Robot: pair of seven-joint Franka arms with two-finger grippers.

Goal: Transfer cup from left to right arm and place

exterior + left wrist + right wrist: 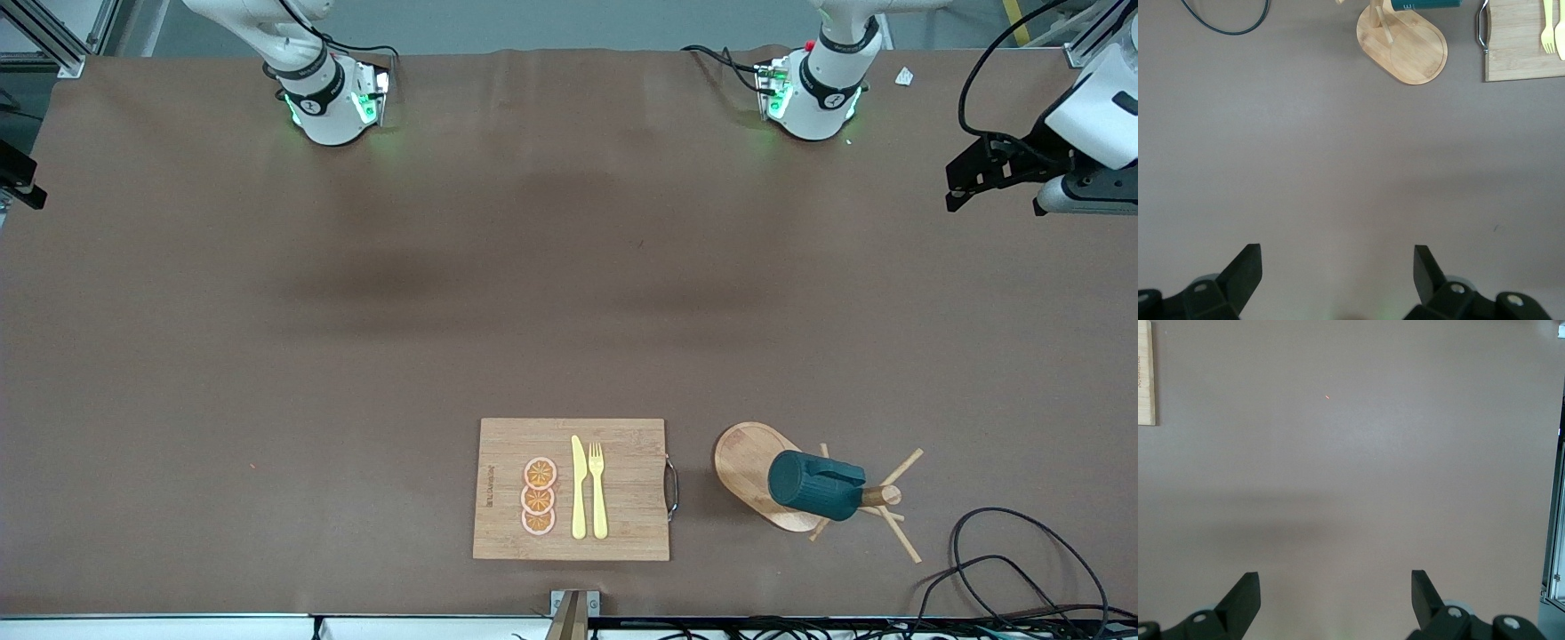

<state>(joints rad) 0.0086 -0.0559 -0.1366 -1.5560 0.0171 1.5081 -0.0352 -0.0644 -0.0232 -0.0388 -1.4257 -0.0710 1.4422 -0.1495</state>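
Cup (816, 484) on peg rack (853, 498) — left tool (1338, 267), right tool (1336, 590) raised, released.

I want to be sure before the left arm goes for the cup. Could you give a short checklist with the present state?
1. Left end effector open: ok.
2. Right end effector open, over bare table, waiting: ok.
3. Cup hangs on the wooden peg rack, lying sideways: ok.
4. Table between left end effector and rack free: ok.
5. Cutting board beside rack, apart from it: ok.
6. Cup handle direction: cannot tell.
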